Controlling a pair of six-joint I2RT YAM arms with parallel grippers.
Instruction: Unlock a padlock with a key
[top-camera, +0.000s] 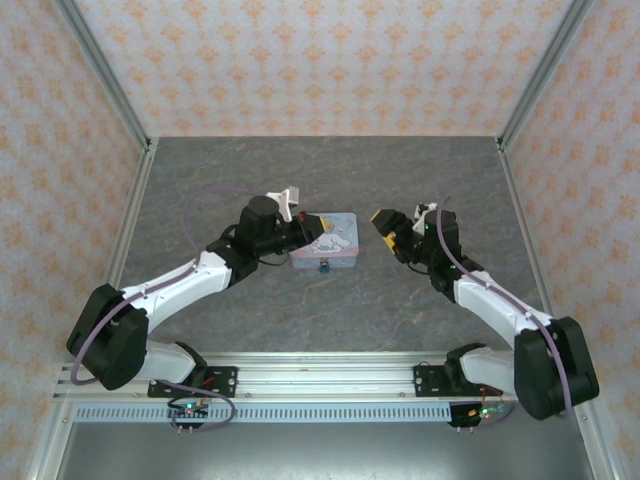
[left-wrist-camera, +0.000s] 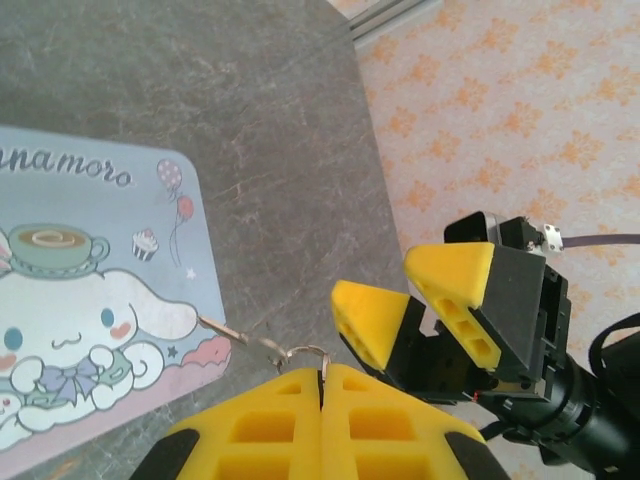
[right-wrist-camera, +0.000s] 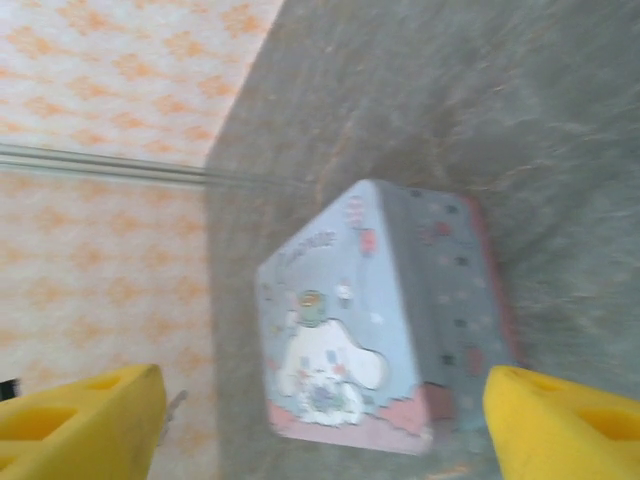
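One key (left-wrist-camera: 222, 329) at tin's (left-wrist-camera: 100, 300) edge

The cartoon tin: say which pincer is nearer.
Left. The left pincer hovers at the left end of the tin; the right pincer sits apart, off its right side.

A grey marbled table (top-camera: 400, 190) carries a pastel tin (top-camera: 338, 240) near its middle.
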